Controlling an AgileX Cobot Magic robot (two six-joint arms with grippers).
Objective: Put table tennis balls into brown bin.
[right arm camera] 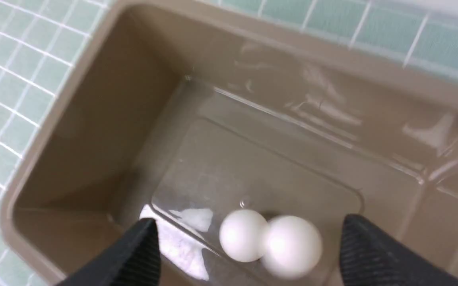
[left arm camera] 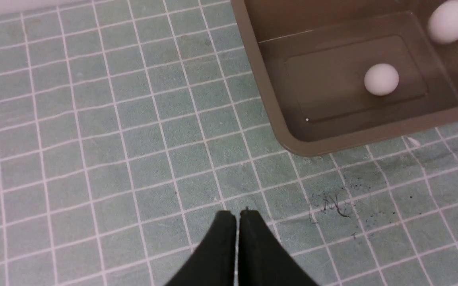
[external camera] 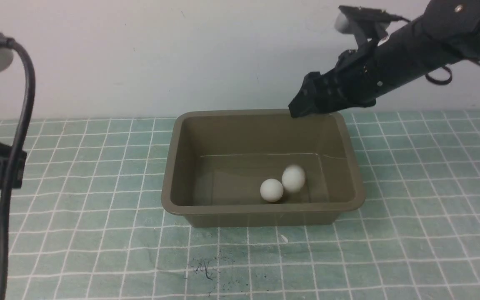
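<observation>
Overhead, right arm slanting down across bin [external camera: 171, 166], its jaws [right arm camera: 249, 254] open, left jaws [left arm camera: 237, 216] closed.

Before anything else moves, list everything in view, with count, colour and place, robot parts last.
balls: two, white, within the walls of the bin, toward its right side
bin: one, olive-brown, standing on the table
table: one, green with pale grid lines, under the bin
wall: one, whitish, behind the table
cable: one thick, black, hanging in front of the left arm
left gripper: one, black, shut, over the table left of the bin
right gripper: one, black, open, above the bin's far right part
</observation>
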